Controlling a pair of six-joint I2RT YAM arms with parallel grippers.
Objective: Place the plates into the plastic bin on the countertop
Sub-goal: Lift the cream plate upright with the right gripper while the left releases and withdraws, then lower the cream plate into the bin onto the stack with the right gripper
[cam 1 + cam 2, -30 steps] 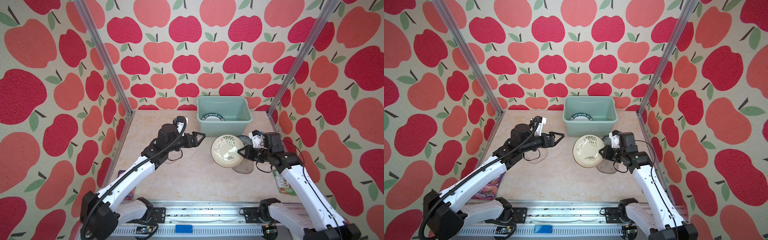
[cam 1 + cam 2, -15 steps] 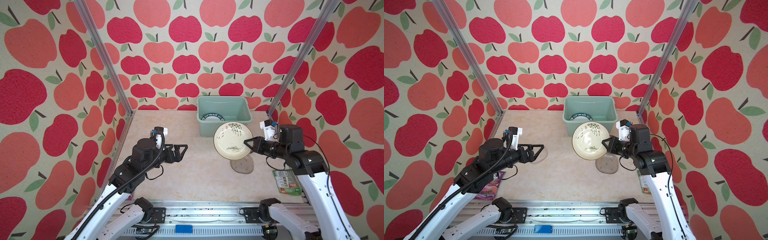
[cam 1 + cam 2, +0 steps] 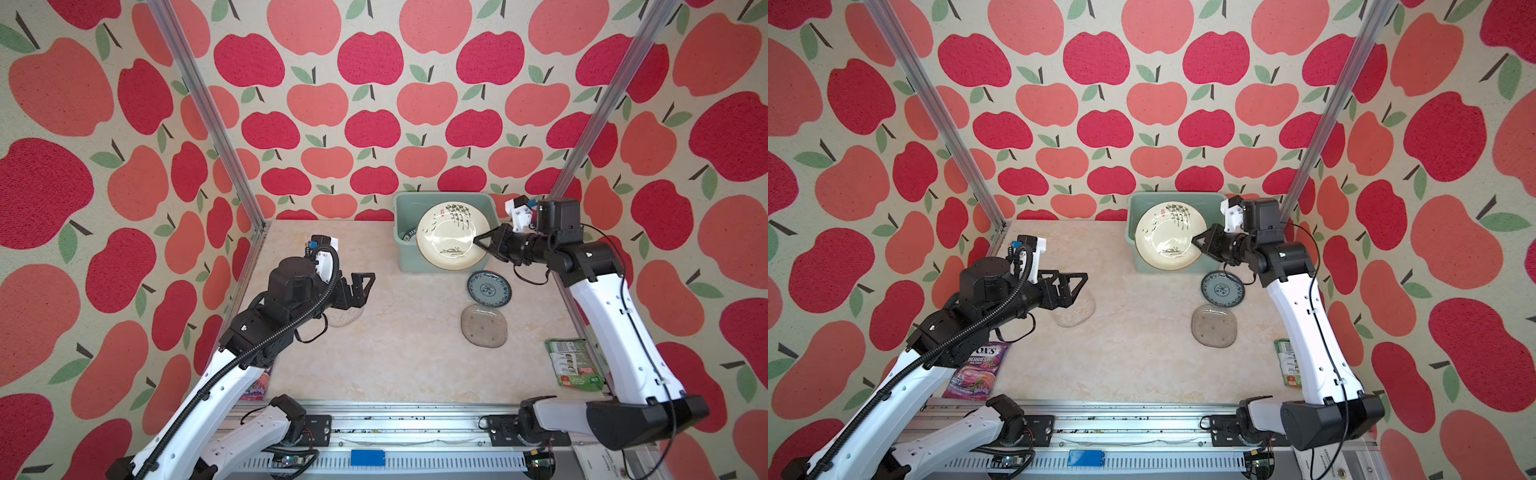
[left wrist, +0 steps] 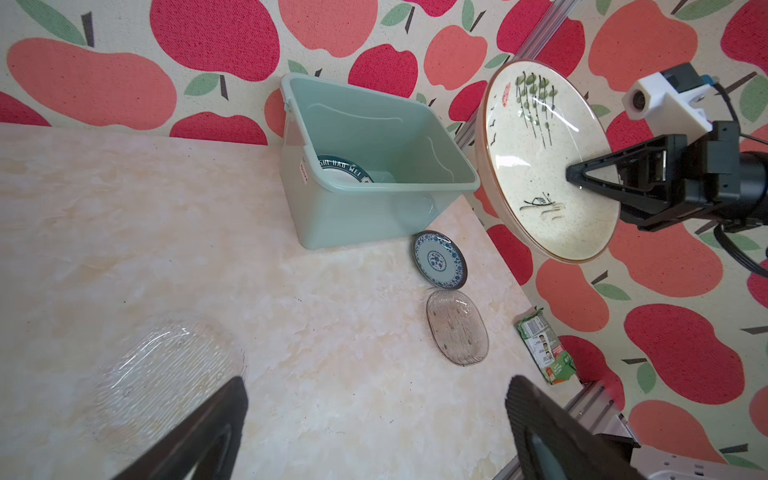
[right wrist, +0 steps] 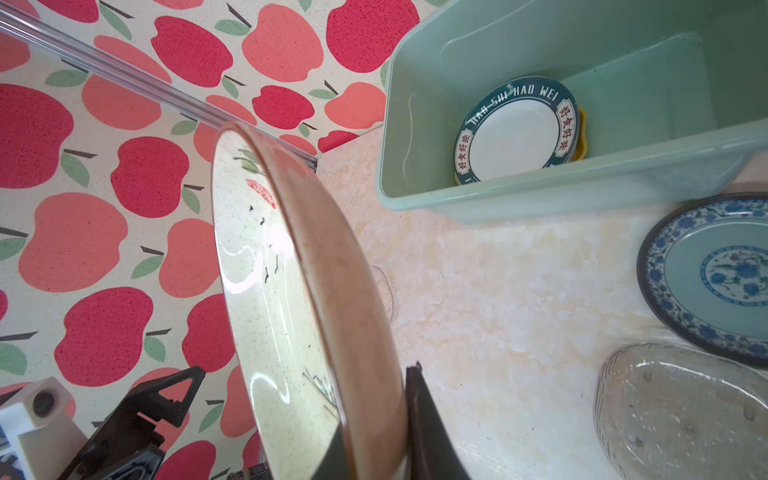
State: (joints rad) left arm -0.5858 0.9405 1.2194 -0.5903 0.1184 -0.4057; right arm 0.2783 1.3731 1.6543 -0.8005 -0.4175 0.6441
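The right gripper [image 3: 476, 241] is clamping its jaws on the rim of a round cream plate painted with dark green plants, a small boat and a red seal [image 3: 451, 237]. It is holding the plate tilted on edge in the air. In both top views the plate is overlapping the near side of the pale mint-green rectangular plastic bin [image 3: 400, 243]. The seal's characters are too small to read.

Inside the bin a round white plate with a dark green rim [image 5: 515, 133] is lying flat, its rim reading "HAO SHI HAO WEI" beside red Chinese characters. It is sitting on a yellow plate [image 5: 582, 139]. A white sticker [image 4: 302, 171] on the bin's side is illegible.

The left gripper [image 3: 1079, 283] is hanging with its jaws wide apart, gripping nothing, above a clear glass plate [image 3: 1073, 311] on the beige marble-patterned countertop [image 3: 395, 353]. A flat purple packet [image 3: 978, 370] is showing "FOX'S BERRIES". A green packet [image 3: 573, 370] is carrying print too small to read.
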